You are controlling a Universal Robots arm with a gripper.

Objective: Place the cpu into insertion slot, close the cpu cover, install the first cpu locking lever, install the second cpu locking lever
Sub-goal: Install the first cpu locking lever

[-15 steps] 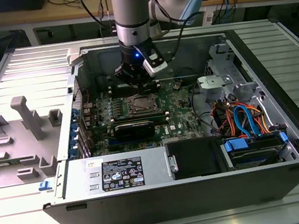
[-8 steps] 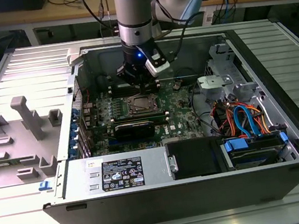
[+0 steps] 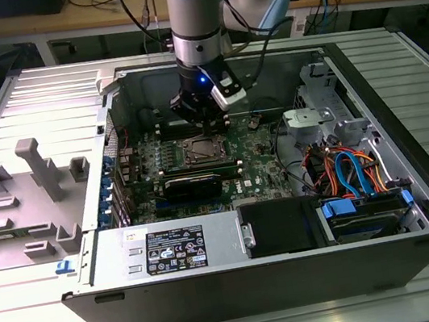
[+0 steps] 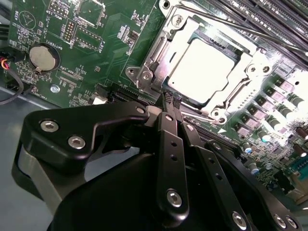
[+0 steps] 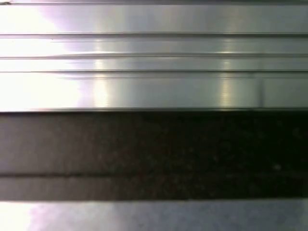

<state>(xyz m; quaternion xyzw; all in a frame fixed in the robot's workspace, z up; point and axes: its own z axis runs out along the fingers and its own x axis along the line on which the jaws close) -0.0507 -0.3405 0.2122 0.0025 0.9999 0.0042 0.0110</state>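
The cpu (image 4: 202,67) lies flat in the insertion slot (image 3: 203,151) on the green board, its metal top glaring bright. The cpu cover (image 4: 156,53), a silvery frame, lies down around it. One thin locking lever rod (image 4: 240,29) runs along the far side of the socket. A second rod (image 4: 202,122) runs along the near side. My gripper (image 4: 172,98) is shut with nothing seen between its fingers, tips close to the socket's near corner. In the exterior view the gripper (image 3: 204,123) hangs just above the socket inside the open computer case.
Long black memory slots (image 4: 269,19) flank the socket. A black heatsink block (image 3: 192,185) lies just in front of it. A coin battery (image 4: 43,57) sits on the board. Cables (image 3: 346,169) fill the case at the exterior view's right. A grey plastic shroud (image 3: 36,169) rests outside.
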